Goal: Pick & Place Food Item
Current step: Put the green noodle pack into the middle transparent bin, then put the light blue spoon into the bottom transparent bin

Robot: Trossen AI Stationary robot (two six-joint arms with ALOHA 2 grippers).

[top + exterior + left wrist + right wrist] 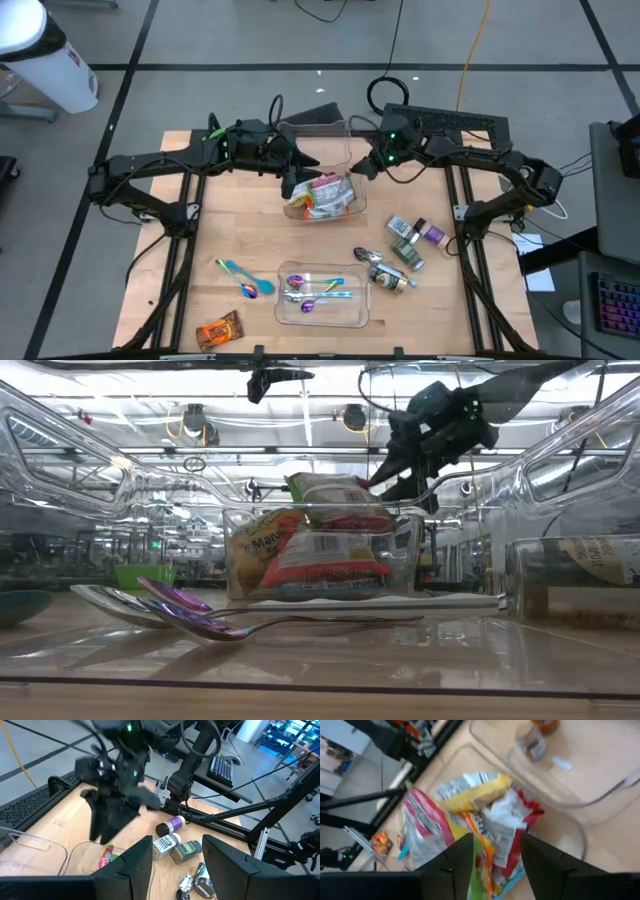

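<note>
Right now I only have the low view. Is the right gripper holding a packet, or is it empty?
Observer: Empty. In the right wrist view the right gripper has its fingers apart with nothing between them, above the snack packets.
Operator: Where's the left arm?
Observer: In the high view the left gripper is at the edge of the clear bin, on the left arm's side. It is open too, with nothing in it.
Operator: Any food outside the bin?
Observer: One orange packet, lying alone near the table edge at the bottom left of the high view.
</note>
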